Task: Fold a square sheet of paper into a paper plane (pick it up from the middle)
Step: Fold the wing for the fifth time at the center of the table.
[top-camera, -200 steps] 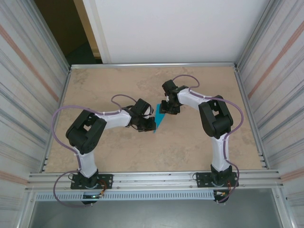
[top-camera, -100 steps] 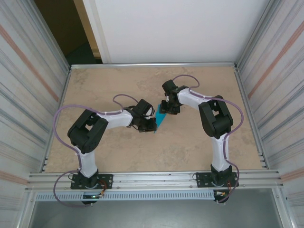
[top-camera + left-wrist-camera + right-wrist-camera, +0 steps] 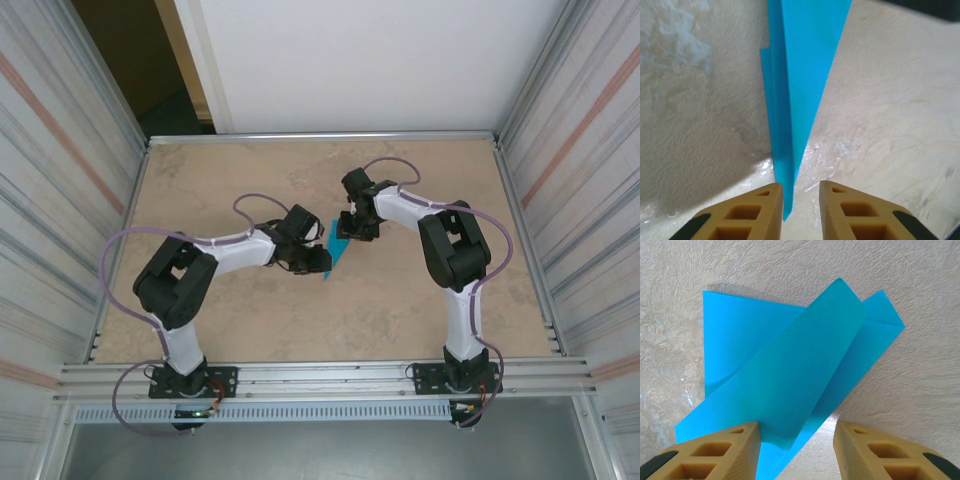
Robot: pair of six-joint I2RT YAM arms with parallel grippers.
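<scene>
1. Nearest us, the left gripper (image 3: 800,197) sits low over the table (image 3: 900,130). Its fingers are parted just a crack and clamp nothing. The sharp tip of the paper (image 3: 802,75) pokes into that gap, right against one finger's inner face.
2. My read: narrow jaws lined up on the tip suit working along the centre crease.
3. Mid-table, the paper lies half-folded as a long wedge, with one flap crossing the layers beneath and not quite flat.
4. Farthest out, the right gripper (image 3: 796,432) straddles the wide end, fingers spread and gripping nothing, one over the paper's edge. It is probably there to steady the sheet against sliding.
</scene>
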